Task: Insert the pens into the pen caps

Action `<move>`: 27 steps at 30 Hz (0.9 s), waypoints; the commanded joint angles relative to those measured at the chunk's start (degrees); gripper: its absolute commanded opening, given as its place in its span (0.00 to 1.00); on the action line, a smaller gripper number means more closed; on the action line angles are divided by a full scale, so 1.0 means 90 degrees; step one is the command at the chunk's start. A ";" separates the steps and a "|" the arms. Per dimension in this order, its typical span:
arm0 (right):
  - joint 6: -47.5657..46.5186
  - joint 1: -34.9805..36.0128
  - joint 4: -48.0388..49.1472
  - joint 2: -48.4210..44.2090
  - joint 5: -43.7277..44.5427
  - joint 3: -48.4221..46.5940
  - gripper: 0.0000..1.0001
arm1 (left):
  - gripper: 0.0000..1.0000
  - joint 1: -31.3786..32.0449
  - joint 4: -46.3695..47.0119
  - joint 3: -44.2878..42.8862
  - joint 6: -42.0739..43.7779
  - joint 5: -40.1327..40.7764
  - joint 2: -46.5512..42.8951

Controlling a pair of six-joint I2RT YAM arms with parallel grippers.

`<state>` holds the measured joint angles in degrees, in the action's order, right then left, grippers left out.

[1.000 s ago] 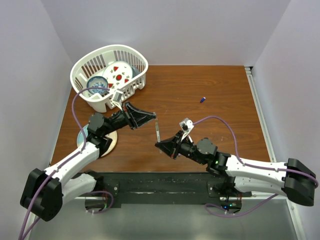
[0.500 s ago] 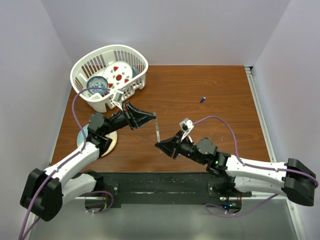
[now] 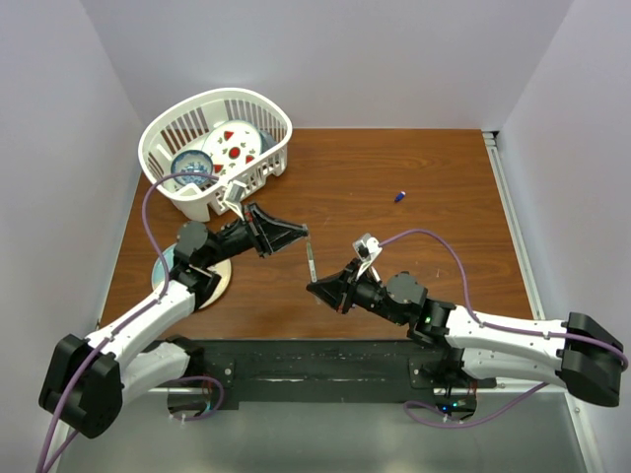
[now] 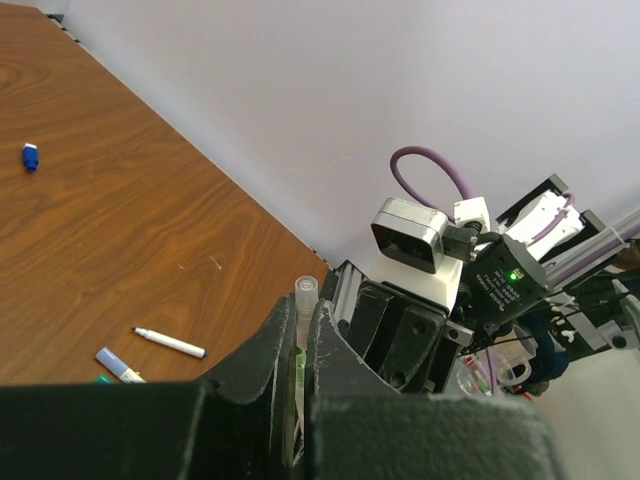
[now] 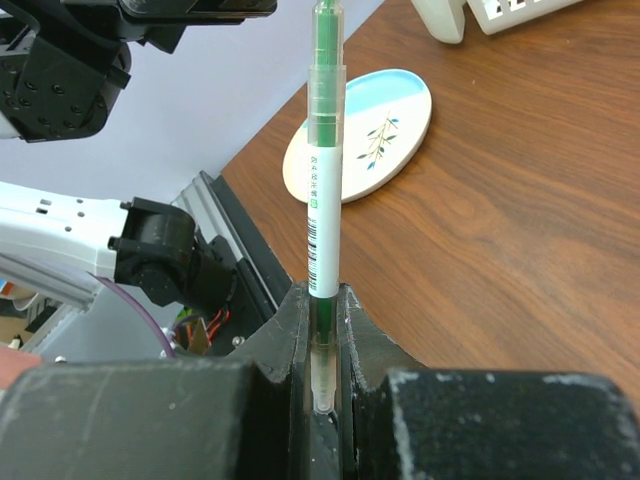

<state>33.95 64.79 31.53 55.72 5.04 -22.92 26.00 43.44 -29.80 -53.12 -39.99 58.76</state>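
Mid-frame, the right gripper clenches the green pen by its lower end. The left gripper pinches its upper end.

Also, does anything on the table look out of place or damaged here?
Nothing looks damaged or spilled. One blue cap lies alone on the table, far from the green pen held in the air, and another pen lies on the wood with its tip bare.
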 commanded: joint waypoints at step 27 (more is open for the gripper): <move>-0.0687 -0.0373 -0.0104 0.0351 0.0046 -0.1486 0.00 | 0.00 0.0031 -0.0157 0.0528 -0.0017 -0.0762 -0.0455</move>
<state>30.26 63.83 25.87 58.28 4.47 -29.71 25.58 44.29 -26.63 -53.76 -40.88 54.74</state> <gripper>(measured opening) 0.088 0.049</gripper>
